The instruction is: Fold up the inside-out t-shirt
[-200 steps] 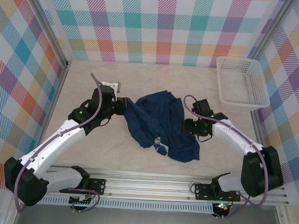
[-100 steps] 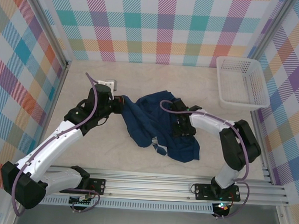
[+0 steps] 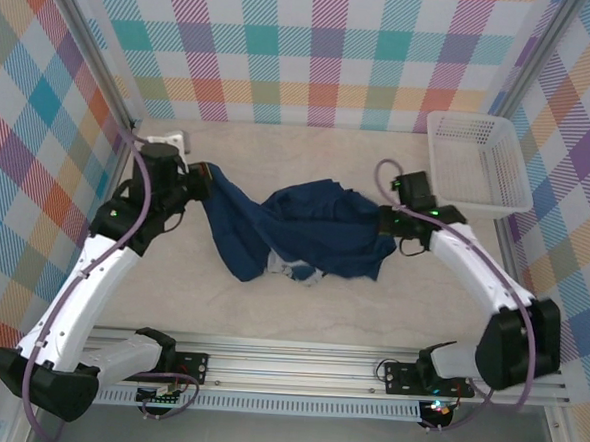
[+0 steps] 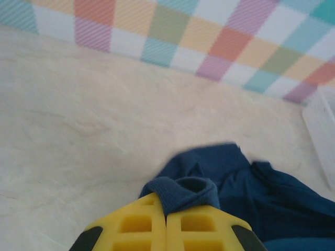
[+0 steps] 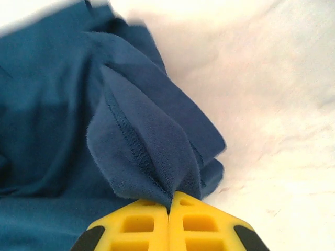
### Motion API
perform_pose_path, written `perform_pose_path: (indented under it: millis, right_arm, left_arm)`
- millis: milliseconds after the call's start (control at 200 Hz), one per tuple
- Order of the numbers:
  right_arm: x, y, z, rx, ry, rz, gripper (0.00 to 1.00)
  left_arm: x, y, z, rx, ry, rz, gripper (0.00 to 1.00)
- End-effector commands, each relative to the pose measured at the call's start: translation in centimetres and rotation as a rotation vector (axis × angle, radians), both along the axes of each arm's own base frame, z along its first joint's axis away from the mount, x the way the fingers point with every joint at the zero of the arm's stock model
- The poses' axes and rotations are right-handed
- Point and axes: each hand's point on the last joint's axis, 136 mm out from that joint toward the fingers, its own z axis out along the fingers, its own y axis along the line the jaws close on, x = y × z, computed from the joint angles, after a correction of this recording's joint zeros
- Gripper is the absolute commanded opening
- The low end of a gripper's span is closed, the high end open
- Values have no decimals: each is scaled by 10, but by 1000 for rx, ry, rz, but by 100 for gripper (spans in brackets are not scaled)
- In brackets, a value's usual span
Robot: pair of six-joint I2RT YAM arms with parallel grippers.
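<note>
Here, left gripper (image 3: 196,175) and right gripper (image 3: 386,225), each pinching an edge of the inside-out t-shirt (image 3: 305,227), should pull evenly away from and toward the basket (image 3: 477,197), spreading it flat.

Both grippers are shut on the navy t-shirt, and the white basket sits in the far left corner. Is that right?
Not quite: the top external view shows the white basket in the far right corner. The left gripper and right gripper are indeed both shut on the navy t-shirt.
</note>
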Motion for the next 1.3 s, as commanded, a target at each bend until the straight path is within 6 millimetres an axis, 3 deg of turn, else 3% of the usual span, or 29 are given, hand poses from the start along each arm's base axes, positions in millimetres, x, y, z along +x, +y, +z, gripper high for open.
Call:
perform_pose_path:
  millis: [0, 115, 235, 330, 445, 555, 620, 705, 875, 985, 1125, 1200, 1300]
  right_arm:
    - [-4, 1, 14, 130, -40, 10, 0]
    - [-10, -16, 14, 159, -37, -40, 0]
    - [-20, -19, -5, 191, 16, -63, 1]
    - [-23, -9, -26, 243, 73, -47, 4]
    - [-13, 7, -43, 322, 133, -22, 6]
    - [5, 13, -59, 342, 172, -24, 10]
    - [6, 14, -70, 342, 207, -33, 12]
    - [-10, 10, -82, 335, 255, -57, 9]
    - [-69, 23, -95, 355, 324, -65, 5]
    - [-97, 38, -98, 378, 317, -42, 9]
    - [-135, 57, -129, 342, 444, -37, 19]
    - [-137, 58, -128, 285, 444, -17, 30]
    - [-109, 43, -99, 169, 287, -16, 44]
  left_arm:
    - [-7, 24, 23, -4, -19, 50, 0]
    - [-10, 47, 27, 19, -9, 98, 0]
    - [-16, 59, 8, 51, 50, 113, 0]
    - [-17, 59, -18, 49, 116, 92, 0]
    - [-16, 50, -50, 39, 205, 36, 0]
    - [-18, 53, -67, 66, 246, 45, 0]
    - [-20, 58, -70, 74, 243, 64, 0]
    - [-22, 63, -76, 69, 237, 89, 0]
    - [-18, 73, -77, 12, 209, 132, 0]
    - [-15, 78, -68, -19, 182, 151, 0]
    - [-15, 80, -70, -24, 175, 164, 0]
    - [-14, 82, -75, -9, 189, 165, 0]
    - [-14, 81, -79, -3, 200, 154, 0]
